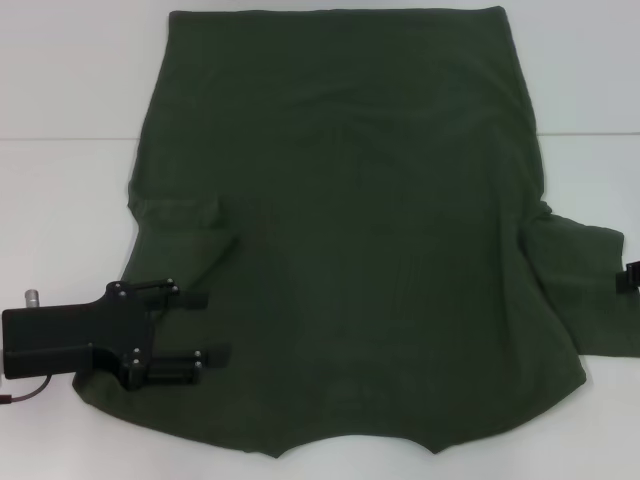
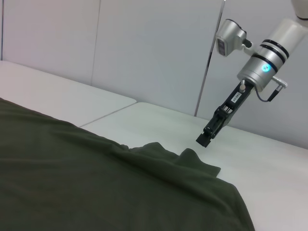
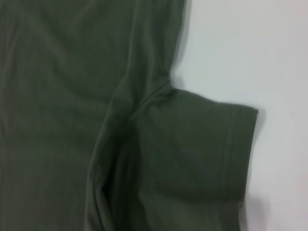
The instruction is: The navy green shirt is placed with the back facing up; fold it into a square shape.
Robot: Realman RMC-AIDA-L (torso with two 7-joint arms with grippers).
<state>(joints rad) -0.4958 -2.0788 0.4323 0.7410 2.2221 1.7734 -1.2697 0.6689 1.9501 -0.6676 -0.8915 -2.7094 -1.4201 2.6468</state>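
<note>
The navy green shirt (image 1: 360, 230) lies spread flat on the white table, collar edge toward me and hem at the far side. Its left sleeve (image 1: 180, 215) is folded in onto the body. The right sleeve (image 1: 590, 290) sticks out flat to the side, and shows in the right wrist view as the same sleeve (image 3: 207, 154). My left gripper (image 1: 205, 327) is open over the shirt's near left shoulder, with nothing between its fingers. My right gripper (image 1: 630, 277) shows only at the picture's right edge; in the left wrist view the right gripper (image 2: 206, 138) hangs just above the right sleeve's tip (image 2: 192, 159).
The white table (image 1: 60, 200) has a seam (image 1: 60, 138) running across it behind the left sleeve. White wall panels (image 2: 144, 53) stand beyond the table. Bare tabletop shows on both sides of the shirt.
</note>
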